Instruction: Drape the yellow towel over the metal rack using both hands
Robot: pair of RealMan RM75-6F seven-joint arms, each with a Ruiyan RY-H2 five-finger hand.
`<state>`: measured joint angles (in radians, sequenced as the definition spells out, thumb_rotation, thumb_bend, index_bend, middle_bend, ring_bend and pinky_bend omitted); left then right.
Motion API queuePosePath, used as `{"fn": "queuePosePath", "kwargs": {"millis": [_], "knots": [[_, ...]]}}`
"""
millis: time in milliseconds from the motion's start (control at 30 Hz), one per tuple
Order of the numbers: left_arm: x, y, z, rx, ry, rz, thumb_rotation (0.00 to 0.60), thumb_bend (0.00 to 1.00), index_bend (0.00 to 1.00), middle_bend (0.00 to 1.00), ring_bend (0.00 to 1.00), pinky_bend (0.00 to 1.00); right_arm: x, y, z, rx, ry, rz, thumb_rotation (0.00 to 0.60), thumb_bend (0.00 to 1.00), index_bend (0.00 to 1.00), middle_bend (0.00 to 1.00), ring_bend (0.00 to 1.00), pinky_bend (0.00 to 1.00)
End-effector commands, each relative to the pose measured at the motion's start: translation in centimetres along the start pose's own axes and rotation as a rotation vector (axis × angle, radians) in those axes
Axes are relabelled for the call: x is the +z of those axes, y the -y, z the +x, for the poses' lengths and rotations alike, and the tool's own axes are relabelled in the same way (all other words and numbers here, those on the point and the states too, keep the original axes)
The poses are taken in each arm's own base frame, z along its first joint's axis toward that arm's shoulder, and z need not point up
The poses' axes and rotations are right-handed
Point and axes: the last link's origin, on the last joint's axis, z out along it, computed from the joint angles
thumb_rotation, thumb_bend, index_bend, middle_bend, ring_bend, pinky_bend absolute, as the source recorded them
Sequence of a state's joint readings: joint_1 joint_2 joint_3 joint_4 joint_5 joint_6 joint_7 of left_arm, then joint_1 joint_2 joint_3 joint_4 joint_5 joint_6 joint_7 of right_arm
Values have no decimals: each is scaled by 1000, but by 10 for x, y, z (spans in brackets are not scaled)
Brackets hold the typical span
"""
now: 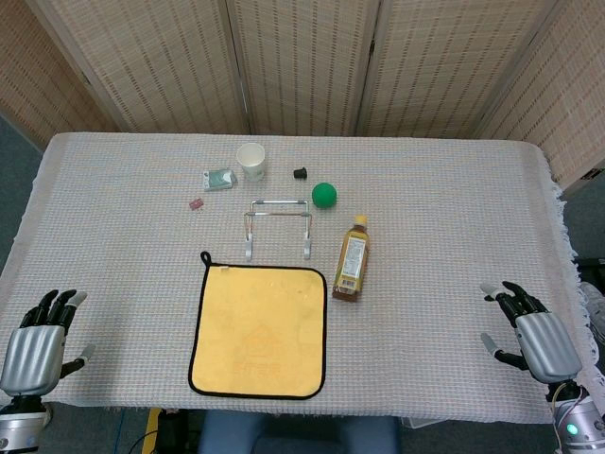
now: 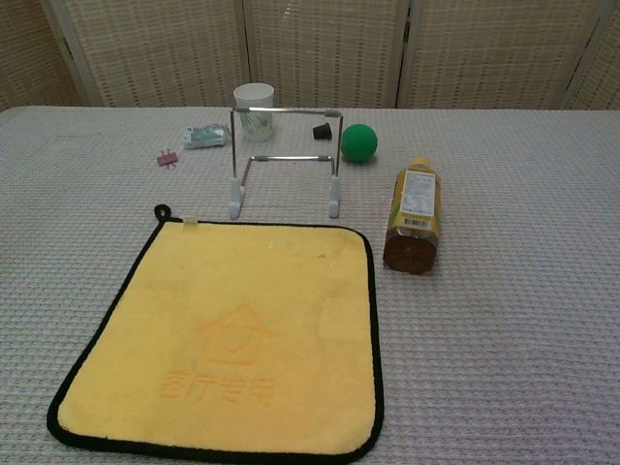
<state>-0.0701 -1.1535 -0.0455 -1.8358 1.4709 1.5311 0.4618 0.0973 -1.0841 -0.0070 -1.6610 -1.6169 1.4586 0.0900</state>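
The yellow towel (image 1: 260,327) (image 2: 232,334) with a black border lies flat on the table, its hanging loop at the far left corner. Just beyond it stands the small metal rack (image 1: 278,225) (image 2: 285,155), upright and bare. My left hand (image 1: 40,342) hovers over the table's near left edge, fingers apart, holding nothing. My right hand (image 1: 529,331) hovers over the near right edge, also with fingers spread and empty. Both hands are far from the towel and show only in the head view.
A drink bottle (image 1: 352,258) (image 2: 414,215) lies right of the towel. Behind the rack are a green ball (image 1: 324,195) (image 2: 358,142), a white paper cup (image 1: 250,161) (image 2: 254,104), a small black cap (image 1: 301,173), a packet (image 1: 219,179) and a pink clip (image 1: 196,202).
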Motion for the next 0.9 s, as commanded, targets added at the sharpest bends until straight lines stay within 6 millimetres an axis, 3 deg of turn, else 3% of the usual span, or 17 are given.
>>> {"fn": "queuePosePath", "kwargs": {"millis": [33, 600, 700, 833, 900], "knots": [[0, 0, 0, 0, 0, -1, 600, 240, 204, 191, 129, 286, 0, 0, 0, 1, 1, 1, 600, 327, 133, 298, 163, 238], [4, 0, 2, -13, -12, -56, 600, 240, 255, 210, 152, 306, 18, 28, -6, -4, 18, 163, 600, 327, 133, 298, 176, 238], [2, -1, -1, -17, 5, -77, 600, 240, 274, 319, 263, 388, 21, 34, -9, 1, 21, 194, 600, 328, 133, 300, 187, 238], [3, -3, -5, -25, 45, -122, 600, 240, 318, 460, 396, 596, 24, 41, -14, 4, 41, 233, 600, 328, 133, 325, 214, 238], [4, -7, -8, -40, 66, -154, 600, 239, 345, 502, 436, 651, 27, 45, -18, 1, 59, 255, 600, 327, 133, 329, 220, 238]]}}
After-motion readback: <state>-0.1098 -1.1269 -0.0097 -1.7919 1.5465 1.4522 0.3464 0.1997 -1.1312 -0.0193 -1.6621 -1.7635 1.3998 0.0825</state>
